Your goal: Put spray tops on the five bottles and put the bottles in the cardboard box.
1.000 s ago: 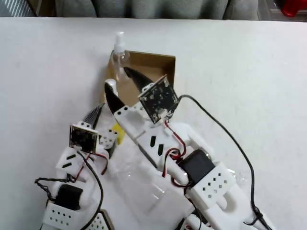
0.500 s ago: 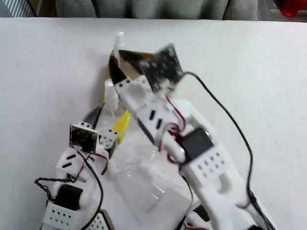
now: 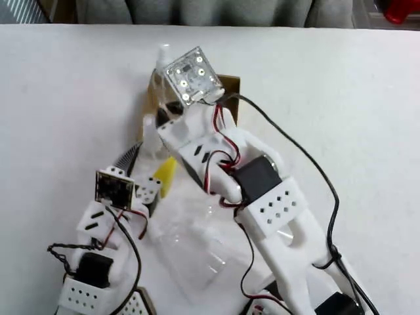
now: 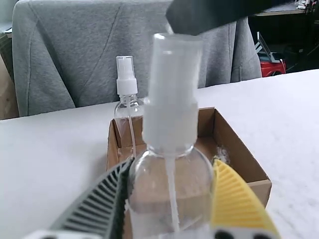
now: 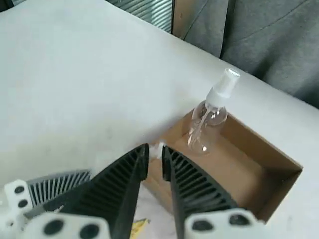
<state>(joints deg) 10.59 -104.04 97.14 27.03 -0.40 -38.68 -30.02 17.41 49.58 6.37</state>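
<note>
the left gripper is clamping 1 bottle upright, just beside the box's near wall. the right gripper, nearly closed, is just above its spray top. twisting straight down, with the bottle kept steady, is looking best.

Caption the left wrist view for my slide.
The left claw grips a bottle fitted with a spray top; behind it, a second bottle stands in the cardboard box.

The left gripper has fingers clamped; the outstretched right gripper has fingers nearly touching.
</note>
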